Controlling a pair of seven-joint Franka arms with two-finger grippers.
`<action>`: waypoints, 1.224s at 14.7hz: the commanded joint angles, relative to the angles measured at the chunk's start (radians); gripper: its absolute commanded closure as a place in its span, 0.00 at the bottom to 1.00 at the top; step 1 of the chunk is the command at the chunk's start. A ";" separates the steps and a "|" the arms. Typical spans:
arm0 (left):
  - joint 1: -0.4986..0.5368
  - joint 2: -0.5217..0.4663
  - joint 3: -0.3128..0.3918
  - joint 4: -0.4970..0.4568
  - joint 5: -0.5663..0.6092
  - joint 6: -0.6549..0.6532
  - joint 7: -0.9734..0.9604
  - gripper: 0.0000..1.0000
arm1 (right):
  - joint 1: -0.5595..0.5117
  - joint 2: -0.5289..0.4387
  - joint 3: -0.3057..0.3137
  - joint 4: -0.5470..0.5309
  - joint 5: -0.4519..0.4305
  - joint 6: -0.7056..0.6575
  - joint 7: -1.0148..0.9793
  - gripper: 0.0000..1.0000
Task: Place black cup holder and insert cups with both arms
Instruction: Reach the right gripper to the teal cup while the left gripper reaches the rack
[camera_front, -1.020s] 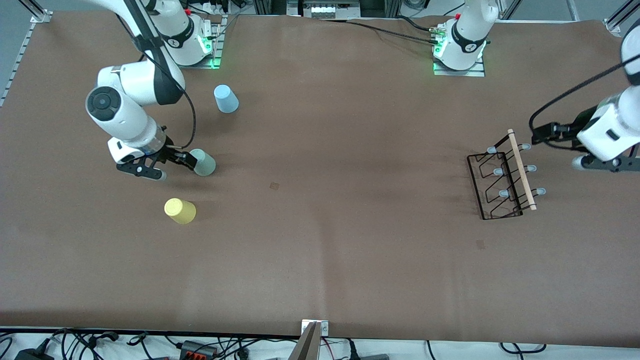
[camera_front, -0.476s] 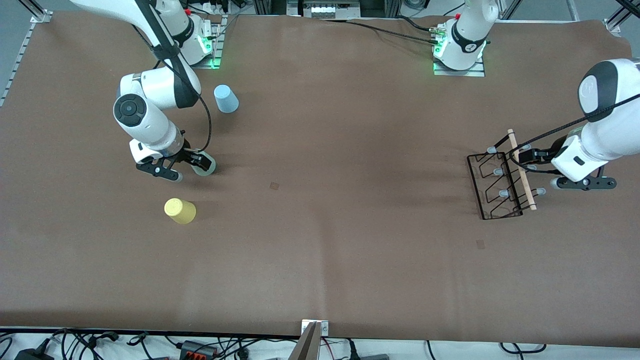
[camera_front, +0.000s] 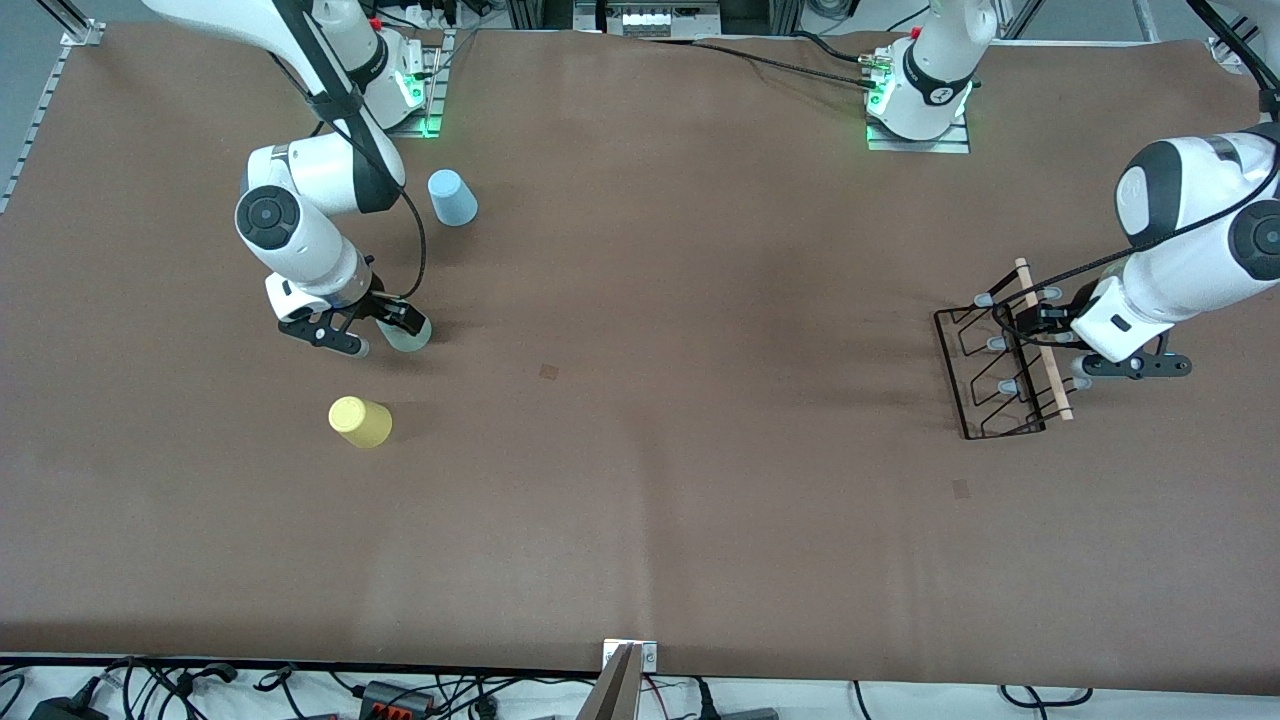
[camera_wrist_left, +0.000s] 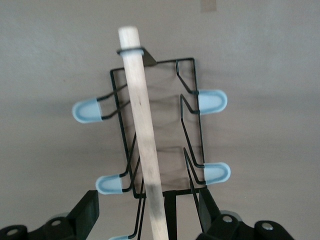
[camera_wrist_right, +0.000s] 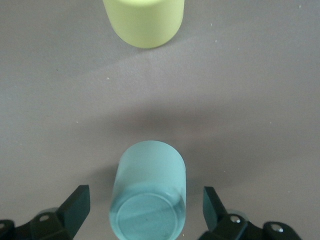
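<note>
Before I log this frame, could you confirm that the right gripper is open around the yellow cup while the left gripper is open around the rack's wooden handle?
Not quite: the right gripper is open around the pale green cup, as the right wrist view shows; the yellow cup stands apart, nearer the front camera. The left gripper is indeed open around the wooden handle of the black cup holder.

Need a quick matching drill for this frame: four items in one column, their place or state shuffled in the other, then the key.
Items:
1. green cup
2. yellow cup
3. blue cup
4. cup holder

Place or state:
A. closest to the right arm's base
B. between the open right gripper's fingers
C. wooden rod between the open left gripper's fingers
D. free-standing, nearest cup to the front camera

Pairs: 1-B, 2-D, 3-A, 4-C
</note>
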 joint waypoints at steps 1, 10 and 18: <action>0.006 -0.018 -0.007 -0.034 0.006 0.020 -0.006 0.28 | 0.006 -0.001 -0.002 -0.026 0.008 0.031 0.012 0.00; 0.006 0.013 -0.008 -0.033 0.004 0.011 -0.006 0.77 | 0.006 0.016 0.011 -0.024 0.008 0.032 0.012 0.00; -0.011 0.000 -0.057 0.171 0.003 -0.206 -0.004 0.99 | 0.006 0.016 0.011 -0.023 0.008 0.031 0.012 0.10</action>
